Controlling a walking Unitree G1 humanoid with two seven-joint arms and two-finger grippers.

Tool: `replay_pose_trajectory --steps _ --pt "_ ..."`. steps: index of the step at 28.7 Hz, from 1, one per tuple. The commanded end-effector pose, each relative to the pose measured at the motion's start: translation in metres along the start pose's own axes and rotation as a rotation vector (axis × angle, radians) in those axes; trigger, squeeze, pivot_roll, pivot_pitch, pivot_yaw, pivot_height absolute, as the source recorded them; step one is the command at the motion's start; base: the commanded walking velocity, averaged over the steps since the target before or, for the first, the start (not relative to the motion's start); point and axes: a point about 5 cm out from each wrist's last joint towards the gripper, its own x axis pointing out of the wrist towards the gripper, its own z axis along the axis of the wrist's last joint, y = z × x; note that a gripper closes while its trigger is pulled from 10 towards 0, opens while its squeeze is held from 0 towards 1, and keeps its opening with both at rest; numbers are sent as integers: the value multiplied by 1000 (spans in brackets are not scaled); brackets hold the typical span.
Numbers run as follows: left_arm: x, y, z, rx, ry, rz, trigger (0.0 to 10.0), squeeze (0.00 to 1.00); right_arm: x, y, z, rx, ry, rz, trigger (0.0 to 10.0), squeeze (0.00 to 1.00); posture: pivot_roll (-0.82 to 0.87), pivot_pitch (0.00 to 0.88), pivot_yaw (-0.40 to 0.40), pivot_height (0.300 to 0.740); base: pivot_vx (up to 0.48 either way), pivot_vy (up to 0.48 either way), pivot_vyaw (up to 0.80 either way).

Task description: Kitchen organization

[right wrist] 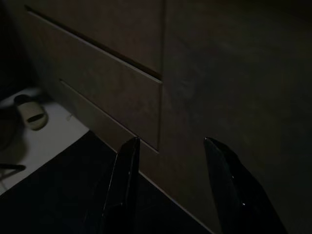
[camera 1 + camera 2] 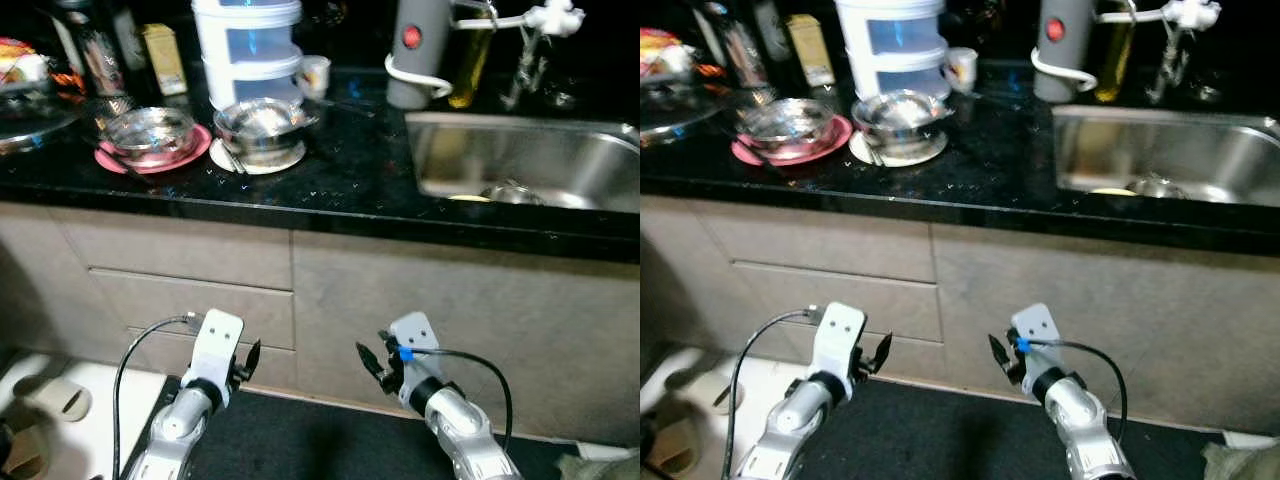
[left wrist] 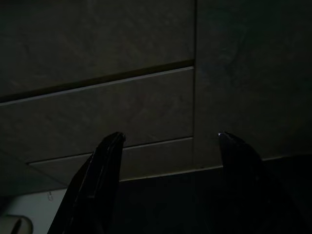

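Low in the frame, nearest the camera, two silver arms raised side by side before the cabinet fronts. Left hand (image 2: 250, 357) at lower left, fingers (image 3: 105, 161) parted with nothing between them, aimed at the grey drawer fronts (image 2: 190, 290). Right hand (image 2: 368, 362) at lower centre, likewise spread apart and holding nothing, pointed at the cabinet door (image 2: 450, 320). Underfoot, a dark mat (image 2: 300, 440); at the lower left corner, pale floor with a beige slipper (image 2: 62, 402), seen also in the right wrist view (image 1: 30, 115). Above the drawers, the black speckled bench (image 2: 340, 180) running across the middle of the frame. On the bench at upper left, a steel bowl (image 2: 150, 132) sitting in a pink plate (image 2: 200, 152); just beside it, toward centre, a second steel bowl (image 2: 262, 122) resting on a white plate (image 2: 270, 162), with a utensil handle lying between the two plates. At upper right, a steel sink (image 2: 520, 165) set into the bench, something small and pale lying in its basin. Farther back, at top centre, a white stacked container with bluish tiers (image 2: 248, 45), a small white cup (image 2: 315, 75) just beside it. Along the top left, several bottles and a yellow box (image 2: 163, 58). At top right, a grey appliance with a red button (image 2: 417, 50), a bottle of yellow oil (image 2: 470, 60) and a white tap (image 2: 535, 30) behind the sink.
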Motion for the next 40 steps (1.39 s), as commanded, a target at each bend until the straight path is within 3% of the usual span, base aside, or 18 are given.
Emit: replay_pose_trajectory --steps 1,6,33,40 --pt "1 -1 1 41 -12 -18 10000 0 -2 1 -4 7 2 3 10000 0 -33 0 -43 740 0 0 675" --pt "3 -6 9 124 -71 -49 10000 0 -1 0 -3 13 -16 -4 10000 0 -28 0 -31 740 0 0 676" --pt "4 3 11 72 -86 -51 10000 0 1 3 7 54 -96 73 10000 0 -27 0 -13 740 0 0 679" --pt "9 -2 19 102 -112 -71 10000 0 1 -11 16 71 -154 11 10000 0 -22 0 -16 740 0 0 678"
